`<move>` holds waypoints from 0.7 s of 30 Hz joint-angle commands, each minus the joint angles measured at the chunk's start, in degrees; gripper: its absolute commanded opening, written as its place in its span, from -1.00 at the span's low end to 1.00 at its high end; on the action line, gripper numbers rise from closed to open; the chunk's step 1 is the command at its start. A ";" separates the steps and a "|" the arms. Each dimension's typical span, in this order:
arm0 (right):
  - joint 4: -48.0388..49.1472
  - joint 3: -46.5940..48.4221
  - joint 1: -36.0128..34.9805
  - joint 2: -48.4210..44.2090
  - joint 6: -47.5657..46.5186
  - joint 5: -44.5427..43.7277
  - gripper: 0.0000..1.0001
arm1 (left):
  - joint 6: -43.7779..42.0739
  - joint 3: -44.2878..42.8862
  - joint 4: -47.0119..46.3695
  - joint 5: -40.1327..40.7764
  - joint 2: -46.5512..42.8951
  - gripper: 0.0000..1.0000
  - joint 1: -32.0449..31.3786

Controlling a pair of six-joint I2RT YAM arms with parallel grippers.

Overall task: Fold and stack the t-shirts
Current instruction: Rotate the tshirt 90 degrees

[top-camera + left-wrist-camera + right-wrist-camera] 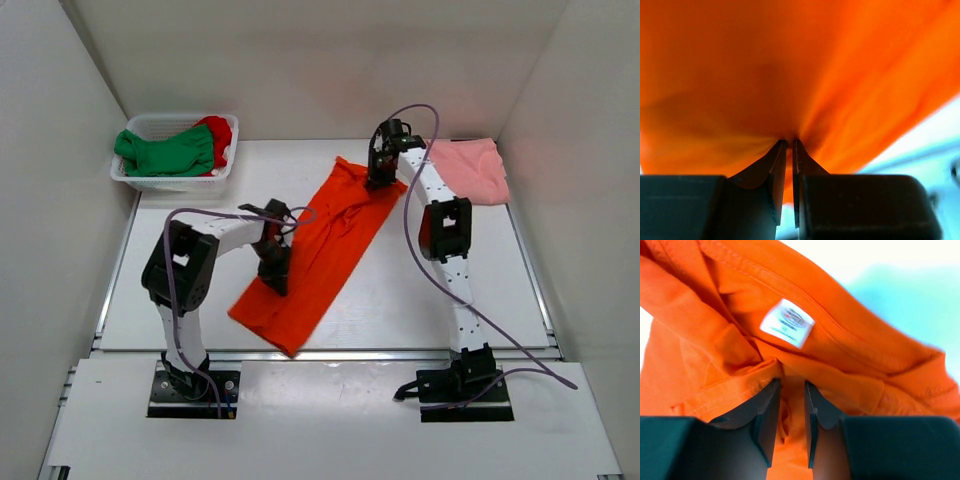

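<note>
The bright orange t-shirt (pixel 320 245) lies as a long diagonal strip on the table, from front left to back right. My left gripper (pixel 274 270) is shut on its left edge near the hem; orange cloth (pixel 790 75) fills the left wrist view. My right gripper (pixel 380 178) is partly open at the collar end, with a fold of cloth between the fingers and the white neck label (pixel 788 323) just ahead. The pale salmon pink t-shirt (pixel 470 168) lies folded at the back right. The green t-shirt (pixel 165 152) and the red t-shirt (pixel 217 133) sit in the basket.
The white plastic basket (pixel 172 181) stands at the back left corner. White walls close in the table on the left, back and right. The right arm's cable loops over the table near the pink shirt.
</note>
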State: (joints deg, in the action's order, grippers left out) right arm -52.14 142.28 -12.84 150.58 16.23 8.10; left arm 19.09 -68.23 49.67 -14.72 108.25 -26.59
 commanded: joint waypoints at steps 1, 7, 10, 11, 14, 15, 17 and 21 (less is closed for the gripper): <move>-6.49 10.92 -1.93 4.72 -3.57 12.89 -0.50 | -5.19 1.09 2.80 -14.52 3.72 -0.57 -5.04; 2.04 0.93 -2.81 -9.83 -8.05 4.56 -0.15 | -2.41 -12.95 1.58 -17.71 1.10 -0.56 -0.33; 7.04 -9.78 -2.37 -21.71 -8.50 0.61 0.42 | 0.59 -23.07 -0.79 -18.77 1.52 -0.53 4.34; 7.31 -15.13 -2.02 -27.13 -8.32 0.26 0.47 | 1.99 -26.83 -1.85 -18.50 2.92 -0.51 5.57; 11.08 -35.57 -2.36 -41.19 -4.99 -1.86 0.46 | 4.55 -37.93 -3.00 -19.46 11.59 -0.53 7.60; 14.40 -40.71 -2.71 -47.25 -4.02 -1.25 0.41 | 5.16 -42.90 -3.09 -19.82 13.72 -0.55 7.69; 22.04 -60.62 -5.68 -55.52 0.19 0.16 0.34 | 4.82 -50.64 -1.34 -19.38 22.66 -0.55 7.26; 29.88 -79.84 -17.62 -65.05 7.04 -0.54 0.24 | 6.91 -64.54 -0.89 -19.38 34.72 -0.57 4.53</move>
State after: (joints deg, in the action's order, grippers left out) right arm -30.57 73.80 -21.43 85.19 16.49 7.33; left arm 23.79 -127.52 45.47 -32.38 134.85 -18.65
